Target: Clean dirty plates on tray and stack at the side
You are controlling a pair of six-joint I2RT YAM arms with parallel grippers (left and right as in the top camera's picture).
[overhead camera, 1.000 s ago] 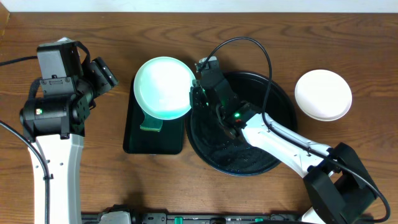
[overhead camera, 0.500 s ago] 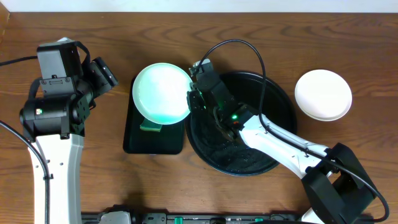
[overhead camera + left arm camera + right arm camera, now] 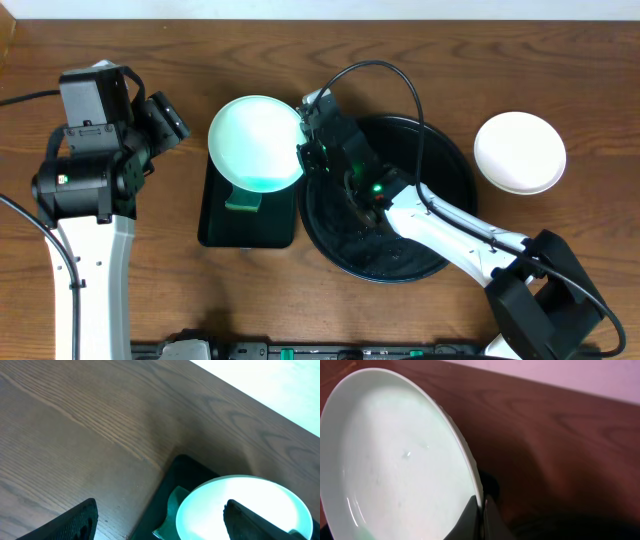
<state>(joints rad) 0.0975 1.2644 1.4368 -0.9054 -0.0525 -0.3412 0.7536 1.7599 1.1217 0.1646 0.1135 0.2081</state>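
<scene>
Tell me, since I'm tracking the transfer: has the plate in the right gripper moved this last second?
Yes. The plate, pinched by the right gripper, has shifted slightly left, farther over the rectangular sponge tray.

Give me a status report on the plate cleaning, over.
Left pincer open, empty, off to the left. Right pincer shut on plate rim, plate over sponge tray. White plate set aside right of round tray. Nothing visibly in the way.
</scene>
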